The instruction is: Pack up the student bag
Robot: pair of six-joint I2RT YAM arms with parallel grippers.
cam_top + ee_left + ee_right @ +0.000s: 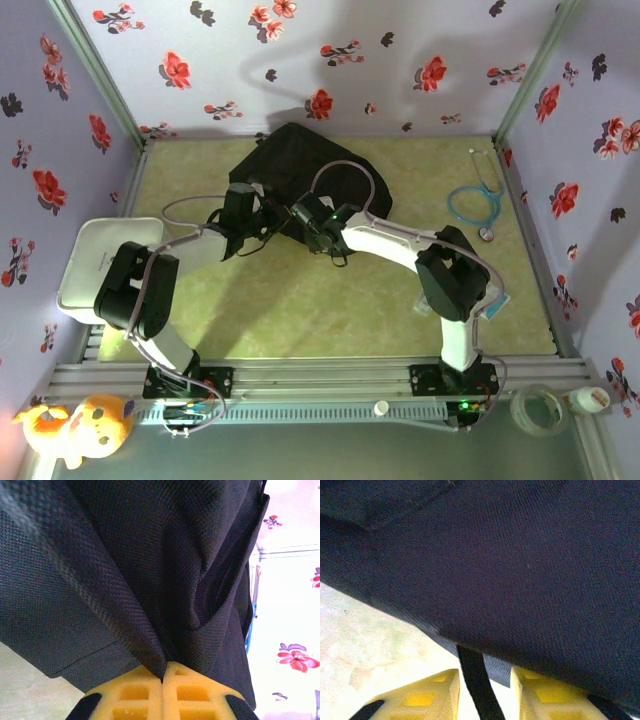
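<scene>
Yellow fingers (132, 695) of the left claw (162, 679) are pressed together on a fold of the bag (115, 565). The black cloth rises out of the pinch and spreads above it. A zip (220, 587) runs up the bag right of the pinched fold.

At the right claw (482, 690) the fingers (432, 695) stand spread. A black strap (472, 670) of the bag hangs down through the gap, with light showing on both sides of it. The bag's cloth lies just above and beyond the fingertips. I cannot tell if either finger touches the strap.

From above, the bag lies on the surface (300, 310), which shows bare on the near side of the bag. Both claws meet the bag at its near edge, the left one at its near left corner and the right one just beside it toward the middle.

Seen from above, the left arm (140, 290) is folded, its elbow well to the near left of the bag and its forearm reaching right and away to the bag's corner. The right arm (390, 245) rises from its base to an elbow at the bag's near right, and its forearm stretches leftward to the bag's edge.

A stethoscope (472, 203) lies well to the right of the bag.
</scene>
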